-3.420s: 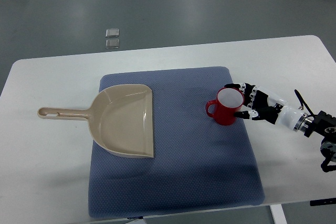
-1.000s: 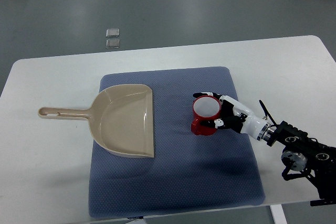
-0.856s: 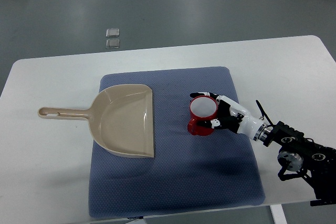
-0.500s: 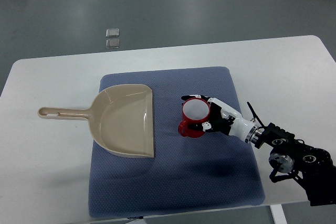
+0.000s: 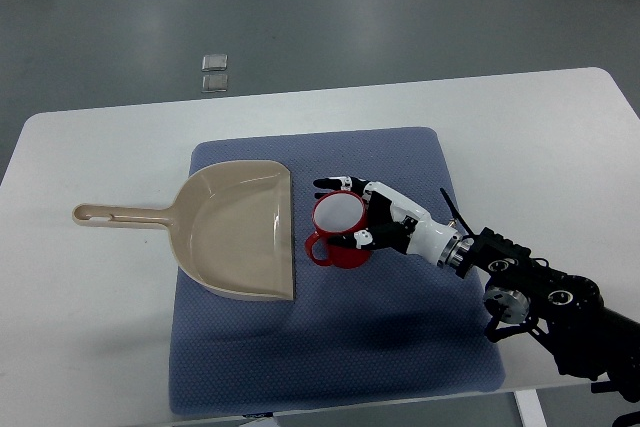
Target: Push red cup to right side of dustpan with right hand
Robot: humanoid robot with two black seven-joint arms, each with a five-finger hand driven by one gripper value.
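White counter (image 5: 520, 117) under everything, blue-grey mat (image 5: 400, 337) spread across its middle. Tan dustpan (image 5: 235, 230) on the mat's left part, open mouth facing right, handle reaching left over bare counter. Right arm entering from the lower right, black joints and cabling over the mat's lower right corner. Right hand (image 5: 372, 219) cupped against the red cup (image 5: 337, 231), fingers (image 5: 336, 183) curved around the far rim, thumb against the near side, palm on the cup's right wall; more a push than a lift. Cup upright on the mat just right of the dustpan's mouth, not touching, its handle pointing toward the dustpan.
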